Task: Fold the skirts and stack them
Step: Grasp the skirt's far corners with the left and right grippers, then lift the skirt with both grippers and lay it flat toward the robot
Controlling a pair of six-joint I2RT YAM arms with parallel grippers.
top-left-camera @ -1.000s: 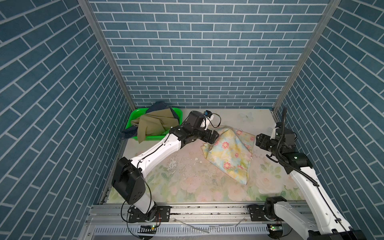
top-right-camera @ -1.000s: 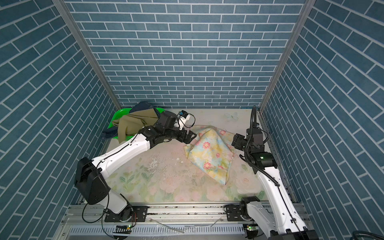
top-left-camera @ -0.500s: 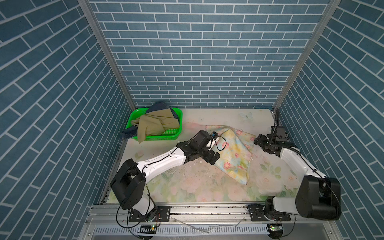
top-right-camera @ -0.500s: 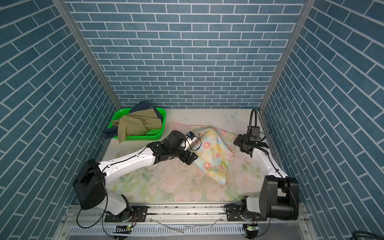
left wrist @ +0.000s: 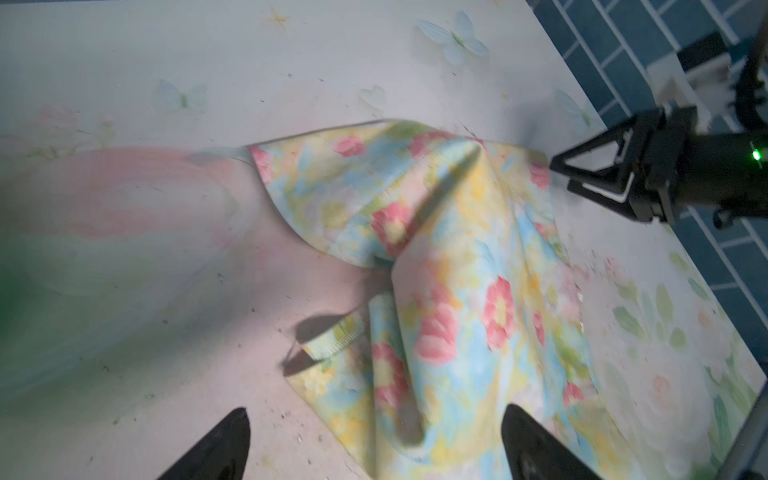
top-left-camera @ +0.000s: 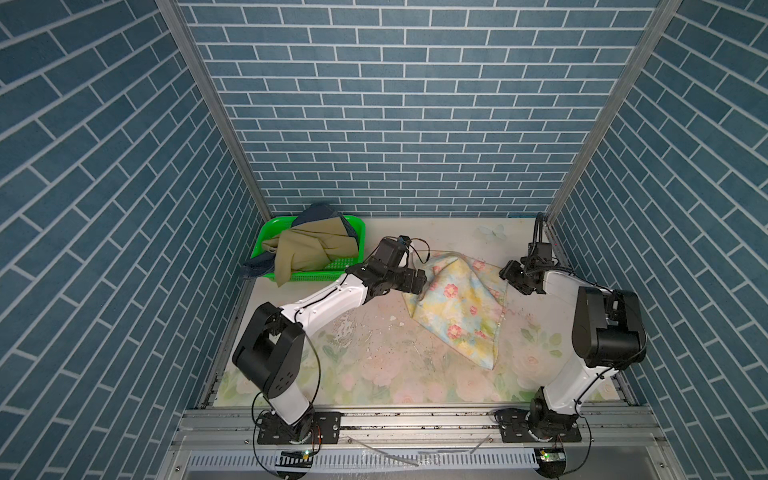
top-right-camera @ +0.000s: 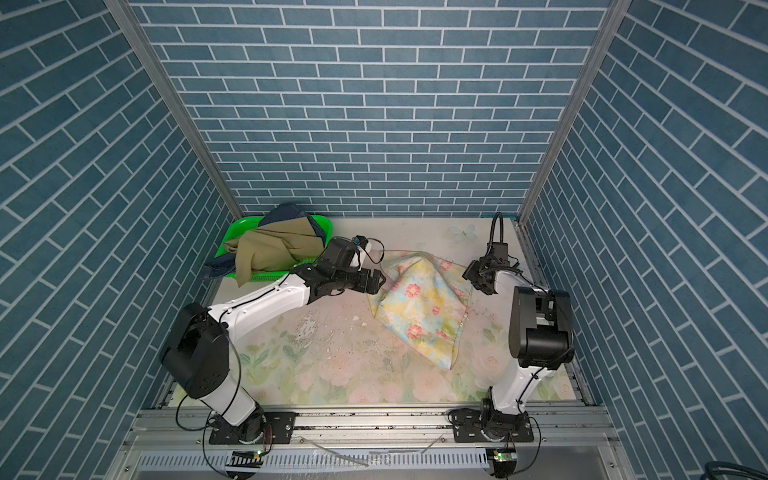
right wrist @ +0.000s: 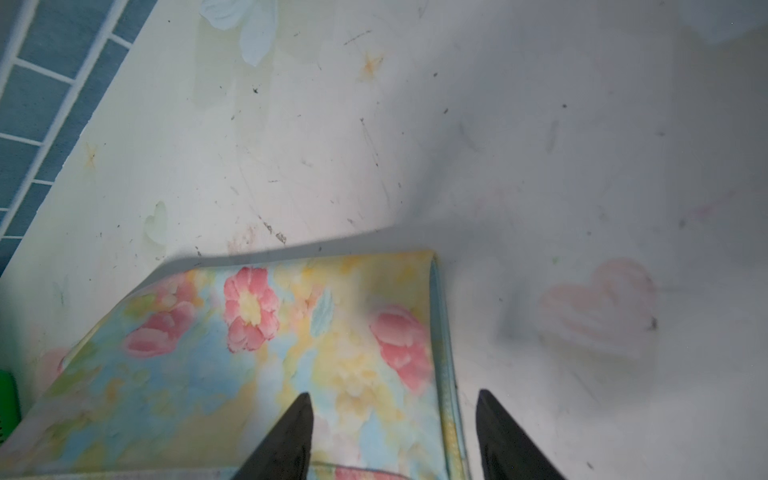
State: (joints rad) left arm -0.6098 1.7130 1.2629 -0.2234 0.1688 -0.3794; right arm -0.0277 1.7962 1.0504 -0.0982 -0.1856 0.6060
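Note:
The pastel floral skirt (top-left-camera: 457,307) (top-right-camera: 419,303) lies crumpled on the table, peaked at the back and running to a point at the front. My left gripper (top-left-camera: 419,282) (top-right-camera: 376,282) (left wrist: 376,419) is open, well above the skirt's left edge, with no cloth between the fingers. My right gripper (top-left-camera: 513,278) (top-right-camera: 476,278) (right wrist: 394,399) is open astride the skirt's right hem edge. In both top views the olive skirt (top-left-camera: 307,249) (top-right-camera: 270,249) lies over the denim skirt (top-left-camera: 320,210) (top-right-camera: 286,210) in the basket.
The green basket (top-left-camera: 266,232) (top-right-camera: 230,241) stands in the back left corner, with cloth hanging over its front left rim. Blue brick walls close in on three sides. The table (top-left-camera: 374,353) has a floral print much like the skirt's.
The right arm has folded down from a raised pose to the skirt's right edge, and its jaws have narrowed. The left gripper swung toward the front, then came back to the left edge.

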